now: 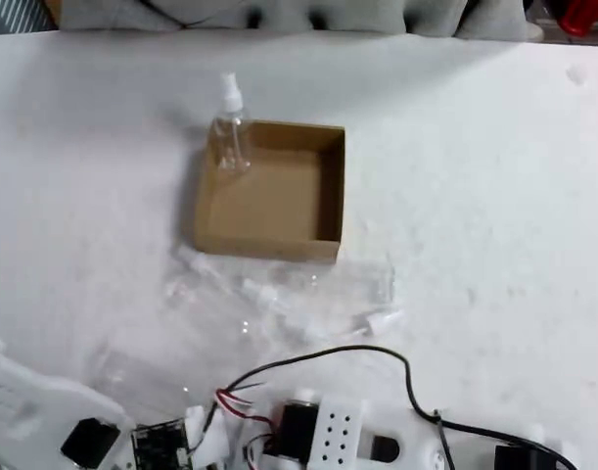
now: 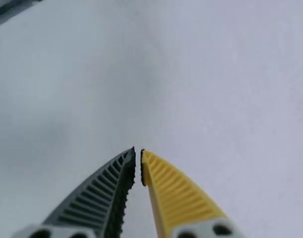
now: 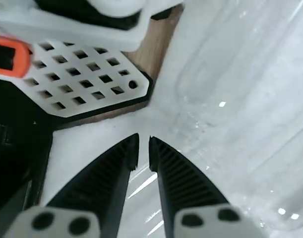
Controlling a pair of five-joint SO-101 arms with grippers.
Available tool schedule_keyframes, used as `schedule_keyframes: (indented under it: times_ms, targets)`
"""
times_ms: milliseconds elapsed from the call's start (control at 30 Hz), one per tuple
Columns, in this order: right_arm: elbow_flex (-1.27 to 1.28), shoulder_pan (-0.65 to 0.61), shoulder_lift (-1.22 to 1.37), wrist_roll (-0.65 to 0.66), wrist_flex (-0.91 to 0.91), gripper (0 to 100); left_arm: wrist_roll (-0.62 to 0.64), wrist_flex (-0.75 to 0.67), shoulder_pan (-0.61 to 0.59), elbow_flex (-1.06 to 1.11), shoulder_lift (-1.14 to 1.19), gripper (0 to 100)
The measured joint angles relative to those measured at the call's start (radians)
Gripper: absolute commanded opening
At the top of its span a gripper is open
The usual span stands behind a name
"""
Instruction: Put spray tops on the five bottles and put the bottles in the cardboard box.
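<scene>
My left end effector [image 2: 138, 157] is clenched on nothing. Its grey finger [image 2: 99, 201] and yellow finger [image 2: 178, 198] meet at the tips, and it hangs over a bare stretch of the white worktop [image 2: 215, 74].

My right end effector [image 3: 144, 145] is also clenched. Its two black fingers [image 3: 183, 186] are drawn together with only a sliver between the tips, and I see nothing gripped there. It sits low over the worktop, just beside a clear bottle [image 3: 240, 94] lying on its side. On the other side of it are a white perforated plate [image 3: 87, 74] and the brown board [image 3: 156, 47] under that plate.

From the high view, the cardboard box [image 1: 267, 243] stands open near the middle of the worktop [image 1: 475, 196]. One bottle with a spray top [image 1: 230, 132] stands upright in its far left corner, against the walls. The rest of the box floor is bare.

The other clear bottles [image 1: 279, 294] lie on their sides on the worktop, just in front of the box's near wall. They are bunched so closely, and are so transparent, that I cannot count them or tell whether any has a top on. A small white piece [image 1: 382, 320] lies at the right end of that bunch, and I cannot tell what it is.

Along the near edge of the worktop are the white bodies of my arms [image 1: 328, 436]. A black cable [image 1: 377, 352] loops over the surface beside them.
</scene>
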Motion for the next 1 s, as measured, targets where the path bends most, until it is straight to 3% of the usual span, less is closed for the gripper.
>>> schedule_keyframes:
  times_ms: [467,700,1000]
  targets:
    - [0.025,0.002,0.003,0.0,-0.144,1.6,0.0,0.068,-0.008,-0.106,0.031,2]
    - [0.009,0.003,0.181,0.0,-0.186,1.6,0.0,0.124,-0.008,-0.183,0.031,2]
    - [-0.048,0.127,0.256,-0.006,-0.252,1.6,0.0,0.181,-0.008,-0.245,0.031,2]
